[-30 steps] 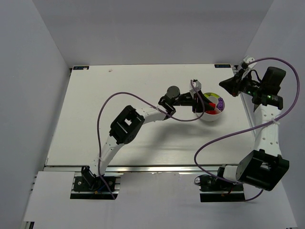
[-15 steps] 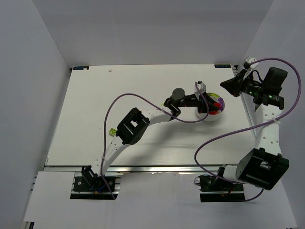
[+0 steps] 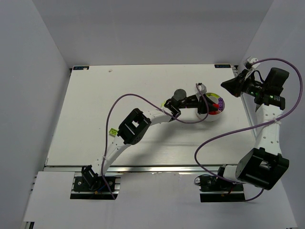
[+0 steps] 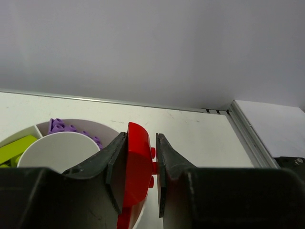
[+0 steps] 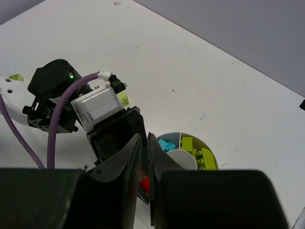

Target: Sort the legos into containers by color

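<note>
Pinching a red lego [image 4: 137, 167] between them, the left jaws hang over the bowl [image 4: 59, 150]; right jaws nearly closed, empty.

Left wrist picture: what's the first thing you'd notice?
A bright red lego pinched between the left arm's dark jaws, just over the edge of the round white bowl. Next, the bowl's wedges, one holding purple legos and one holding lime legos.
</note>
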Controlling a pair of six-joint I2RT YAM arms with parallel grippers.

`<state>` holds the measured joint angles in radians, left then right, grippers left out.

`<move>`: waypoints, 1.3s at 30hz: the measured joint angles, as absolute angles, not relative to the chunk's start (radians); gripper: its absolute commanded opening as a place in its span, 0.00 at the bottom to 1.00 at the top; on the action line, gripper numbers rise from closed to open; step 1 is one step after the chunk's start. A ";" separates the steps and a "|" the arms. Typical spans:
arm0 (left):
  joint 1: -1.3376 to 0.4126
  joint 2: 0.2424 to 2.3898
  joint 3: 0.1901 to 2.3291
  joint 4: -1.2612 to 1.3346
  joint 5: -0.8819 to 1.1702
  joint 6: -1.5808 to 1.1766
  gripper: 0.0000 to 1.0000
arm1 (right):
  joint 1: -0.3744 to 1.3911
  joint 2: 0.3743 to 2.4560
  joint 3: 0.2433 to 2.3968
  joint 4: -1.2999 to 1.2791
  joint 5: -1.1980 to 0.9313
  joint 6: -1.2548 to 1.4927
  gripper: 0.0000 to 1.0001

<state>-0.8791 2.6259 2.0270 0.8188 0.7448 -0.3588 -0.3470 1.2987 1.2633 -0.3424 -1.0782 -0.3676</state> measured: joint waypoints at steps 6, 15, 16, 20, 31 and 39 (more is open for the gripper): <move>-0.879 2.626 2.028 0.782 0.713 -0.321 0.03 | -0.348 1.299 1.263 -0.344 -1.089 -0.366 0.17; -0.879 2.626 2.028 0.755 0.674 -0.298 0.36 | -0.353 1.299 1.263 -0.350 -1.106 -0.366 0.18; -0.879 2.626 2.028 0.755 0.670 -0.296 0.38 | -0.353 1.299 1.263 -0.350 -1.107 -0.366 0.18; -0.879 2.626 2.023 0.754 0.659 -0.291 0.44 | -0.354 1.302 1.263 -0.350 -1.111 -0.366 0.18; -0.881 2.606 2.000 0.751 0.641 -0.281 0.47 | -0.354 1.303 1.264 -0.360 -1.124 -0.368 0.26; -0.886 2.423 1.853 0.692 0.557 -0.256 0.27 | -0.354 1.305 1.316 -0.364 -1.148 -0.367 0.37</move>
<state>-0.8856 2.4233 1.8526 0.6922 0.5571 -0.2558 -0.3542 1.3048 1.3159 -0.3645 -1.1484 -0.3668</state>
